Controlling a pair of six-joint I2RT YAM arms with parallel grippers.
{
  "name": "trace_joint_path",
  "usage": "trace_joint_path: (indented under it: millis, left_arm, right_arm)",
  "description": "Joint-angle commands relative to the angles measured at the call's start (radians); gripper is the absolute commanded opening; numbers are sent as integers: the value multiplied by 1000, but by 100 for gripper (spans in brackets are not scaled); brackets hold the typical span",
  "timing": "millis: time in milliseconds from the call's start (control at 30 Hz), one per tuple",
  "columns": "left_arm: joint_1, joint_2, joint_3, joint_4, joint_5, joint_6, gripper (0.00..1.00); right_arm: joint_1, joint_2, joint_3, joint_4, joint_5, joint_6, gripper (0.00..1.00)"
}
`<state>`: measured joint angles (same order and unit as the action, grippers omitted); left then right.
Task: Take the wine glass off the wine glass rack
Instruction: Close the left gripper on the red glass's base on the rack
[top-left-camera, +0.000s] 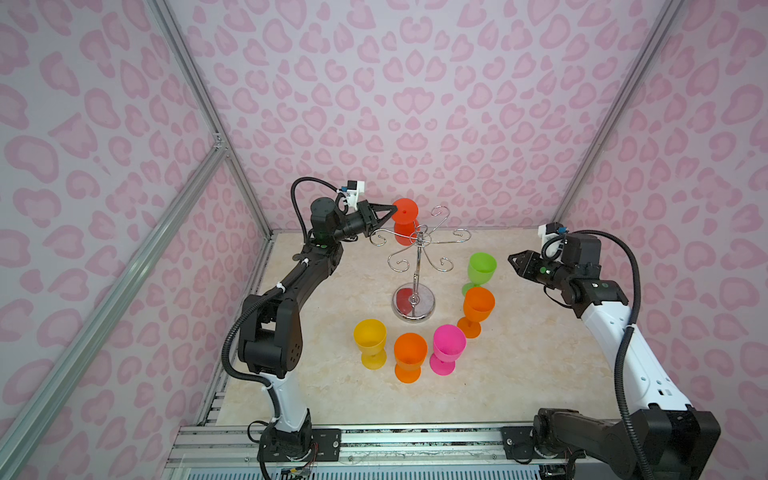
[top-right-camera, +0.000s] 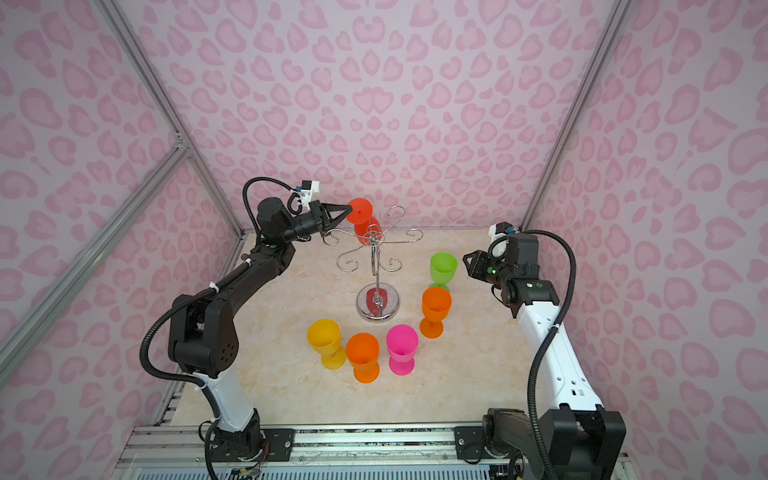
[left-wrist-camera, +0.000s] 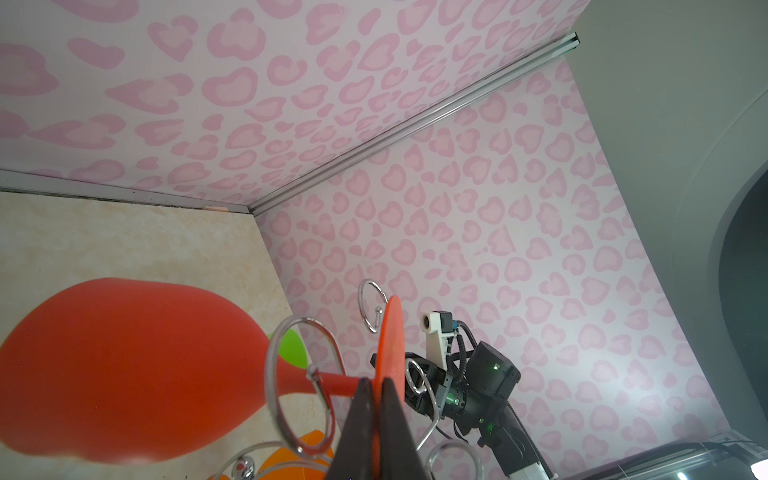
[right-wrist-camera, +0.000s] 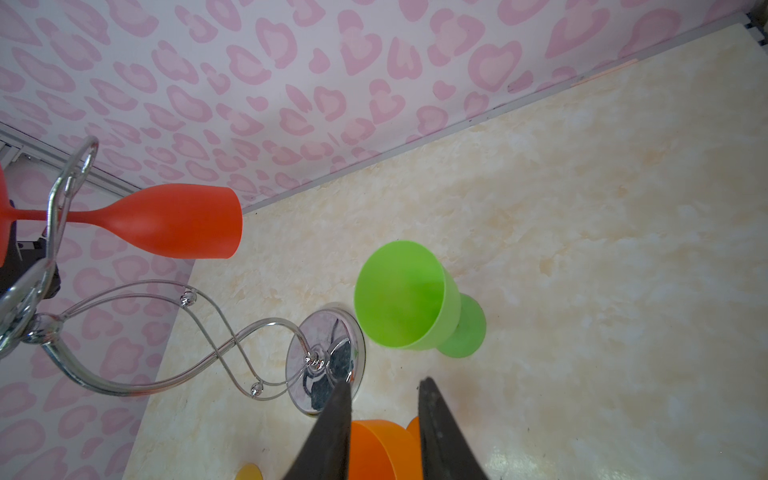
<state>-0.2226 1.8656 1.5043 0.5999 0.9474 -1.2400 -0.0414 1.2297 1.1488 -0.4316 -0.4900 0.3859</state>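
In both top views the red wine glass (top-left-camera: 405, 212) (top-right-camera: 359, 211) is hung inverted on the wine glass rack (top-left-camera: 417, 270), its foot clamped by the left tool (top-left-camera: 392, 211), with goblets (top-left-camera: 449, 343) stood around. Left wrist view: the stem (left-wrist-camera: 338, 380) is ringed by a hook (left-wrist-camera: 269, 374). Right wrist view: the right tool (right-wrist-camera: 384, 382) is held slightly parted, empty.

Pink heart-spotted wallpaper covers three walls in both top views: the back wall (top-left-camera: 415, 83) at 12 o'clock, the left wall (top-left-camera: 62, 208) at 9 and the right wall (top-left-camera: 706, 166) at 3. Silver aluminium posts (top-left-camera: 193, 83) mark the two back corners, and a slanted strut (top-left-camera: 118, 291) crosses the left wall. The tabletop (top-left-camera: 519, 353) is glossy beige marble-look, with a slotted aluminium rail (top-left-camera: 415, 440) along its 6 o'clock edge. The light is soft and even. In the left wrist view, a plain grey surface (left-wrist-camera: 665, 124) shows beyond the wallpaper.
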Motion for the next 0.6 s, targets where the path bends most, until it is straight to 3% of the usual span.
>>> trace_joint_path:
  millis: [0, 567]
  left_arm:
    - [0, -28, -10, 28, 33, 33, 2]
    - [26, -16, 20, -13, 101, 84, 2]
  right_arm:
    - [0, 0, -6, 16, -5, 0, 29]
    - [0, 5, 4, 12, -5, -1, 28]
